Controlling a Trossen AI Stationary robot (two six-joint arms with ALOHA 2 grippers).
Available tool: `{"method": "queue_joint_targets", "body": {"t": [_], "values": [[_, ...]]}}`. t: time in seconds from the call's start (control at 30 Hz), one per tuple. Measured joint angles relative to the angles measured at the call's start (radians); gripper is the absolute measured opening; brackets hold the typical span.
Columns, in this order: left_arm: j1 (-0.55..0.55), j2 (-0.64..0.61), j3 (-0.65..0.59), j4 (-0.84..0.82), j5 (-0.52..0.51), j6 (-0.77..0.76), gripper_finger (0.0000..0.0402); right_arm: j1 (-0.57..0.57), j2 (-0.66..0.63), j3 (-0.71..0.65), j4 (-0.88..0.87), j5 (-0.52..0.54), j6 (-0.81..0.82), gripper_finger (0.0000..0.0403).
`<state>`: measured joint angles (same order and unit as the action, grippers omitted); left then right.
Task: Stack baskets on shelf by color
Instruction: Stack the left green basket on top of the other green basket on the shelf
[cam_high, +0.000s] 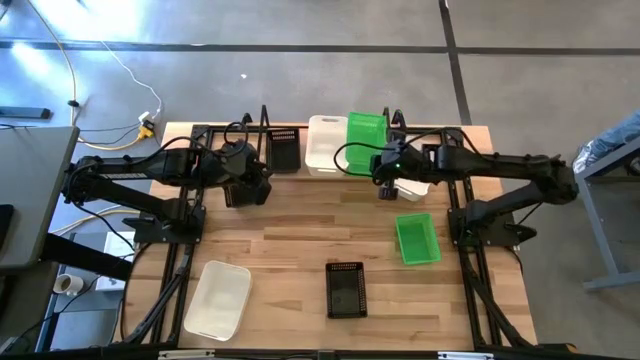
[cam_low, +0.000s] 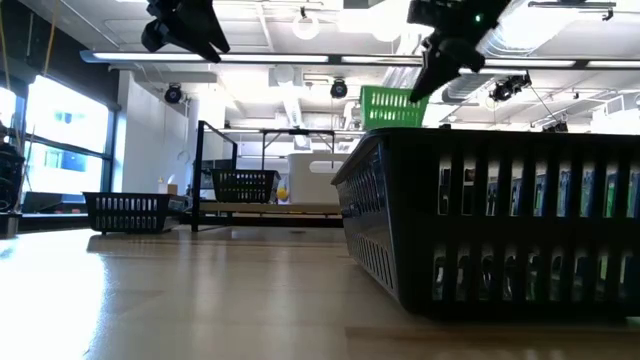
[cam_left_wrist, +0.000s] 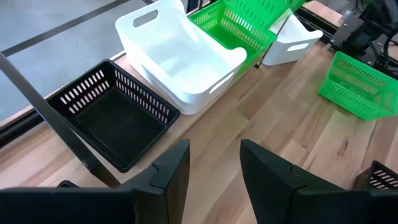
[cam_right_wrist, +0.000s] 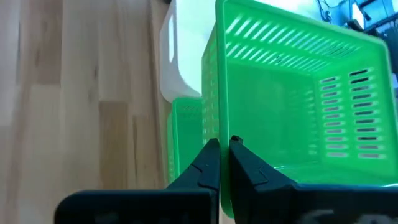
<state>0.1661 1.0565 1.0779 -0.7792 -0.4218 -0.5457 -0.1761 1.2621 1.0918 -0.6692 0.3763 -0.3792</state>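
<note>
My right gripper (cam_right_wrist: 219, 144) is shut on a green basket (cam_high: 366, 129), held in the air over the shelf's (cam_high: 265, 122) right end at the table's far edge. Below it a second green basket (cam_right_wrist: 185, 140) sits beside a white basket (cam_high: 325, 144) and a black basket (cam_high: 284, 150) in the shelf. My left gripper (cam_left_wrist: 214, 168) hovers open above the table, just near of the black basket (cam_left_wrist: 115, 115), with nothing between its fingers. On the table lie a green basket (cam_high: 417, 238), a black basket (cam_high: 346, 288) and a white basket (cam_high: 218, 298). My right gripper pinches one side wall of the green basket at its rim (cam_right_wrist: 217, 127), one finger inside the basket and one outside. The fingers come slanting down from the table's near right. The basket hangs lifted clear, tilted, above the green basket in the shelf.
Another white basket (cam_high: 412, 187) lies on the table under my right arm. Black frame rails (cam_high: 170, 270) run along both sides of the table. In the low view the near black basket (cam_low: 500, 220) fills the right foreground. Bare wood lies in the table's middle.
</note>
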Motion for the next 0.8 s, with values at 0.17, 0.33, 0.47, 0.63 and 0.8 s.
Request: {"method": "queue_joint_targets", "body": {"t": [0.17,0.33,0.47,0.63,0.8], "values": [[0.000,0.000,0.000,-0.002,-0.017,0.000,0.0131,-0.044,0.000,-0.052,0.012,-0.069,-0.049,0.0000],[0.000,0.000,0.000,-0.001,-0.029,0.000,0.0131,-0.066,0.000,-0.105,0.066,-0.095,-0.082,0.0000],[0.000,0.000,0.000,-0.001,-0.032,0.000,0.0131,-0.081,0.001,-0.127,0.083,-0.109,-0.117,0.0000],[0.000,0.000,0.000,-0.002,-0.032,0.000,0.0131,-0.108,0.001,-0.127,0.084,-0.106,-0.119,0.0000],[0.000,0.000,0.000,-0.002,-0.032,0.000,0.0131,-0.126,0.020,-0.127,0.083,-0.145,-0.119,0.0000]]}}
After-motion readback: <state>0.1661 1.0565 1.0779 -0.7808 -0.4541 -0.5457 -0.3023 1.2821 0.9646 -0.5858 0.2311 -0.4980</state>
